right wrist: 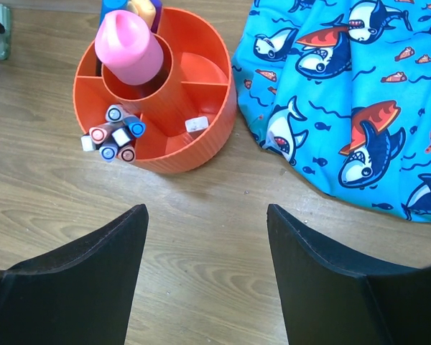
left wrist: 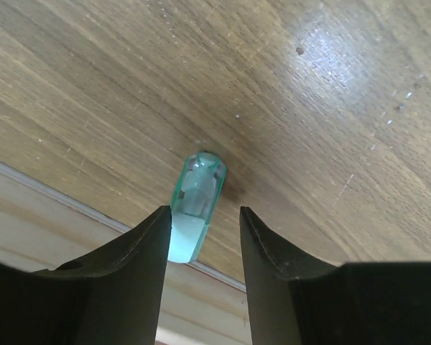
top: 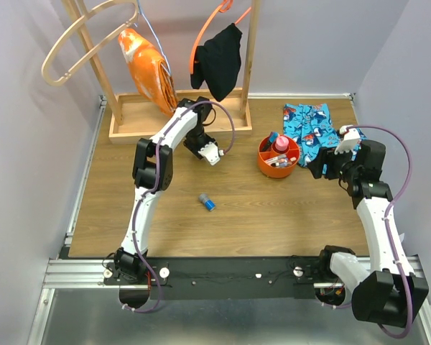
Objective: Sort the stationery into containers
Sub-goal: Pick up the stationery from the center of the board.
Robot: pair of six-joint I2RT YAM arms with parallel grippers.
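Observation:
The round orange tub with inner dividers stands right of centre; it also shows in the right wrist view. It holds a pink tube in its middle cell and several markers in one outer cell. One blue marker lies alone on the table. My left gripper is open, low over the table, with a small green translucent item between its fingers, against the left one. My right gripper is open and empty, just right of the tub.
A blue shark-print cloth lies behind and right of the tub, close to my right gripper. A wooden rack base with hangers, an orange cloth and a black cloth stands at the back, just behind my left gripper.

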